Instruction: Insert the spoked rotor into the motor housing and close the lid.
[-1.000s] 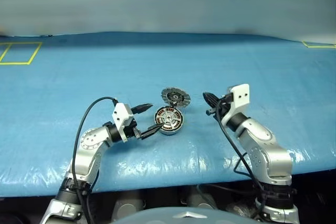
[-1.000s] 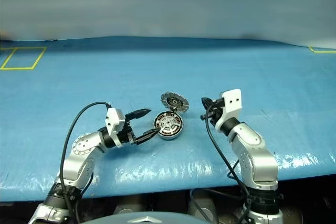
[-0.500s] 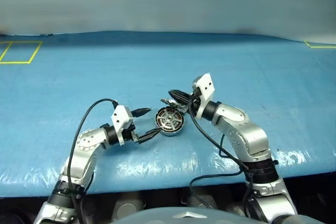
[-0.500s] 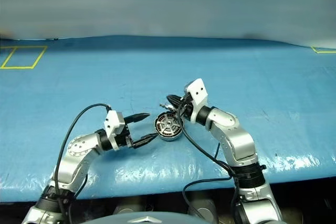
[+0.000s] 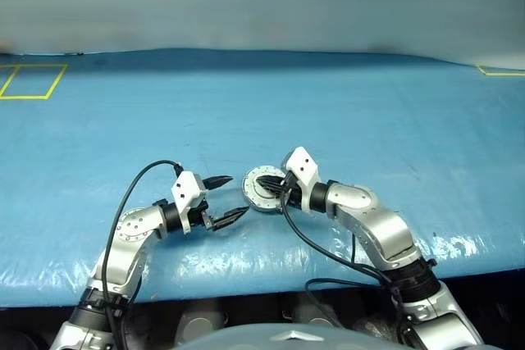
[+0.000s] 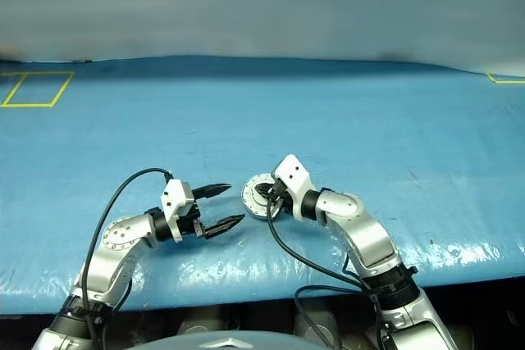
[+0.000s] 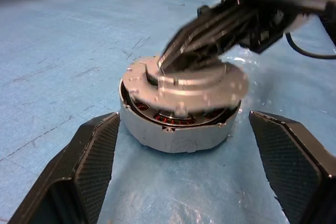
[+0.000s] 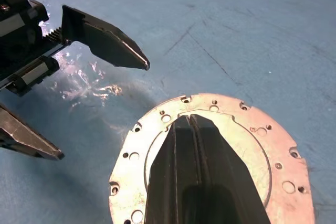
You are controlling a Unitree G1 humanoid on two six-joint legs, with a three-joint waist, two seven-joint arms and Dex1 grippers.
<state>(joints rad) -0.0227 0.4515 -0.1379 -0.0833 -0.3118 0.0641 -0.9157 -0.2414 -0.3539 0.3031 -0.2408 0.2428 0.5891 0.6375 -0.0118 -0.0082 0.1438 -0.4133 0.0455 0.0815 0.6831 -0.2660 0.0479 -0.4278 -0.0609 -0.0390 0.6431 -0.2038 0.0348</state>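
The silver motor housing (image 7: 176, 132) sits on the blue table, with copper windings showing through a narrow gap under its rim. The light grey lid (image 8: 283, 150) is folded down over it and lies slightly tilted. My right gripper (image 5: 266, 185) is shut, its joined fingertips (image 8: 189, 121) pressed on the lid's raised centre circle. My left gripper (image 5: 238, 195) stands open just left of the housing and does not touch it, its fingers (image 7: 89, 161) wide apart. The spoked rotor is hidden under the lid.
A wrinkled blue sheet (image 5: 369, 120) covers the table, whose front edge runs close below both arms. A yellow tape square (image 5: 33, 82) is at the far left and a yellow tape corner (image 5: 496, 70) at the far right.
My right gripper swung left and down, pushing the lid from open behind the housing to folded over it. The left gripper backed off slightly and stayed open.
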